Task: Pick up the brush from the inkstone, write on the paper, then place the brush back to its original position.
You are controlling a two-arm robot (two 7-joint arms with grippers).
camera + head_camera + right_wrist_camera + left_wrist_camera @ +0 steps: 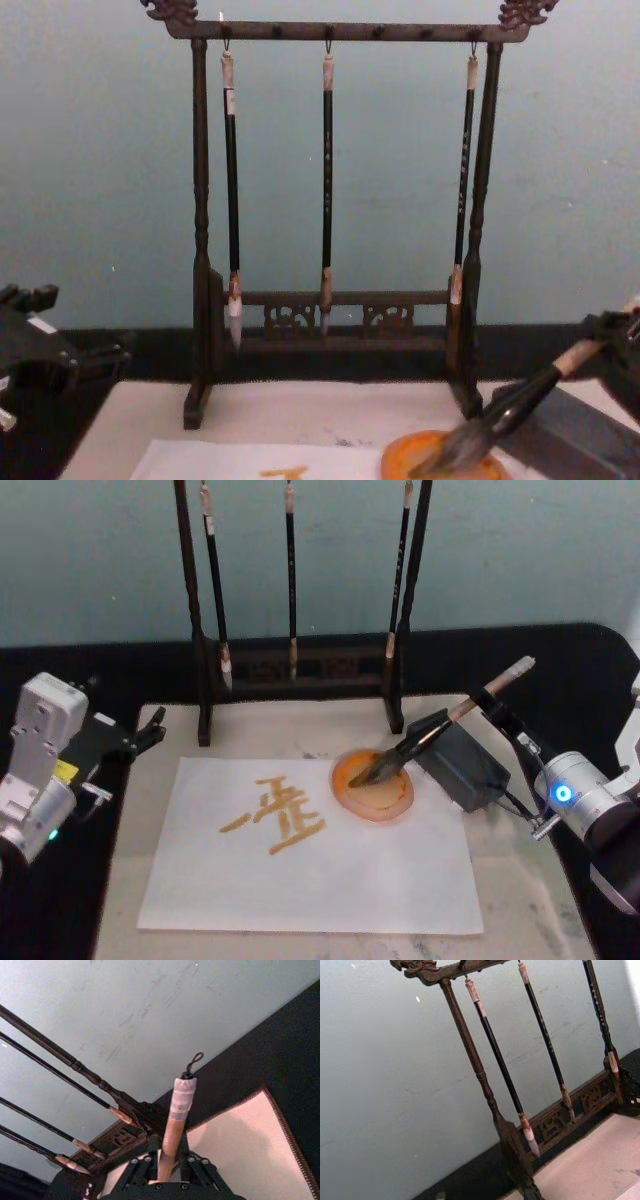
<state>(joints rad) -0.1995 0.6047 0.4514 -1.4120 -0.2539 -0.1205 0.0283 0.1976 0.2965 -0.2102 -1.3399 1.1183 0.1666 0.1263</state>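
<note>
Readable text: none I can make out. The paper (330, 880) carries one orange brushed character (275, 815) of several strokes, and I can't read it. There's a yellow label on the left arm, too small to read. The brush (443, 722) has its bristles down in the inkstone (390, 800), tip pointing toward the paper. Its long axis runs diagonally up and away from the inkstone to the back right, tilted and not flat, crossing the corner of the dark grey block (465, 770) that sits just right of the inkstone. The tail end has a pale tape wrap (184, 1095) and a black cord loop (194, 1062). The right hand (495, 708) is right of the inkstone and above the block, closed narrow on the tan upper shaft; the right wrist view shows the shaft running up between its fingers. The inkstone is a shallow orange dish holding only the bristles; it overlaps the paper's far edge. Paper and block both lie on the beige mat (520, 880). The left hand (150, 730) is parked well left of the inkstone, past the paper's far left corner at the mat edge; it is open. The rack (340, 30) stands behind the inkstone with three thin brushes (291, 580) hanging tips down.
</note>
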